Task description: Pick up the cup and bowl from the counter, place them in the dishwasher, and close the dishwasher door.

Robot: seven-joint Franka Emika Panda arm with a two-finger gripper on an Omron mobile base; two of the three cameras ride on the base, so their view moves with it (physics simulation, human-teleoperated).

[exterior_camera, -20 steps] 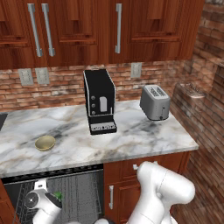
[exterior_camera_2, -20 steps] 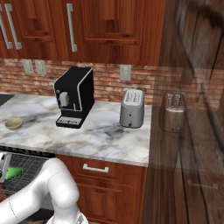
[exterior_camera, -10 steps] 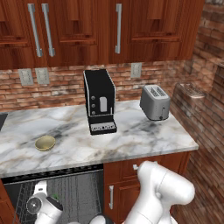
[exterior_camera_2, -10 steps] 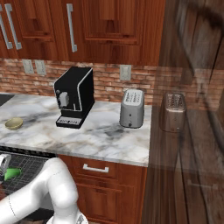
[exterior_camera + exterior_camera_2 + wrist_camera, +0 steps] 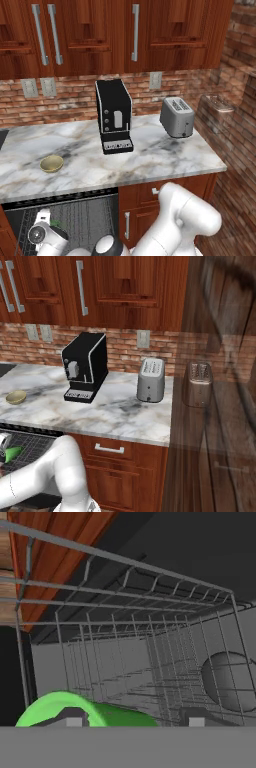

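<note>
Hand view puts my gripper (image 5: 132, 719) inside the dishwasher (image 5: 85, 220) rack (image 5: 125, 642); cup (image 5: 75, 712) lies between the fingers, which look parted, probably just letting go; bowl (image 5: 51, 163) sits left of the coffee machine (image 5: 114, 116) on the marbled counter (image 5: 165, 160); next I lift clear and fetch it; brick wall (image 5: 75, 97) behind.

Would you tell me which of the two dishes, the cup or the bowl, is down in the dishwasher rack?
The green cup, lying between the wires of the dishwasher; the tan bowl sits on the counter.
</note>
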